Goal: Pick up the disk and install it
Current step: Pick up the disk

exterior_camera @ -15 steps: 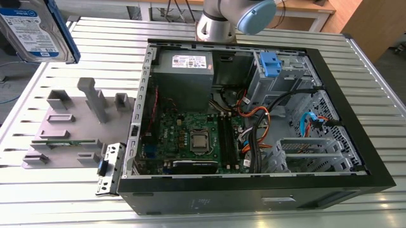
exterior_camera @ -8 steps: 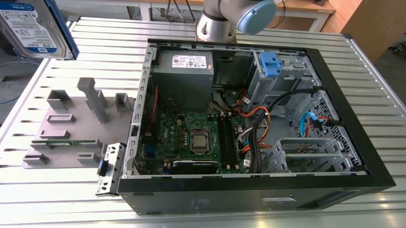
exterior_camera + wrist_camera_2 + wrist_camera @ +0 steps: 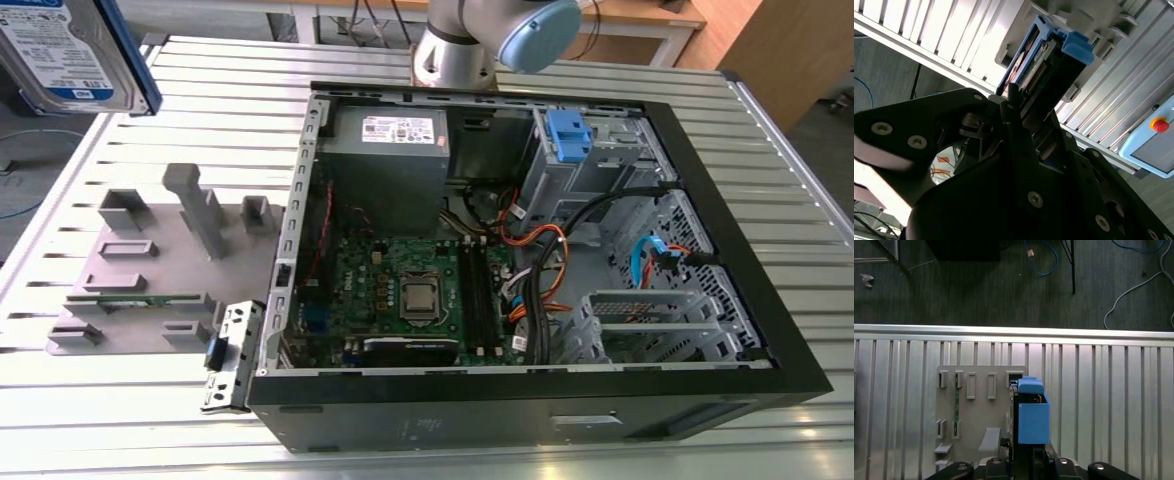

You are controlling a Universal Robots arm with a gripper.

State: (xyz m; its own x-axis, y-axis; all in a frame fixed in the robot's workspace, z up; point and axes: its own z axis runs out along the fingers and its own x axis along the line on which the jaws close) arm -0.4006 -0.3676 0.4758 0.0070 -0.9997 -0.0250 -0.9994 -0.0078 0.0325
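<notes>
The black gripper (image 3: 1024, 117) is closed on the disk (image 3: 1036, 65), a flat rectangular silver-grey metal hard drive framed by blue plastic side rails. The drive is clamped edgewise between the fingers (image 3: 1010, 102), with its blue-tabbed end pointing away from the gripper. In the first wrist view, the gripper (image 3: 1026, 462) is seen with the disk (image 3: 1033, 422) standing out ahead of it. In the exterior view, the disk (image 3: 60, 50) is held well clear of the worktop, with its white-and-blue label turned to the camera.

Beyond the gripper, past the held disk, a pale grey plastic fixture plate with upright holders and slots (image 3: 974, 410) lies flat on the slatted aluminium worktop (image 3: 1104, 405). A narrow green circuit board (image 3: 957, 405) is seated in one of its slots. Past the worktop's edge, a dark floor (image 3: 954, 295) with loose cables can be seen.

In the exterior view, the fixture plate (image 3: 134, 265) lies below the gripper's load. Well apart from the gripper, an open black computer case (image 3: 534, 410) lies on its side on the worktop (image 3: 134, 440). Inside it are a green motherboard (image 3: 400, 290), a grey metal power-supply box (image 3: 387, 150), orange cables (image 3: 534, 240) and a blue plastic clip (image 3: 567, 135) in the drive cage.
</notes>
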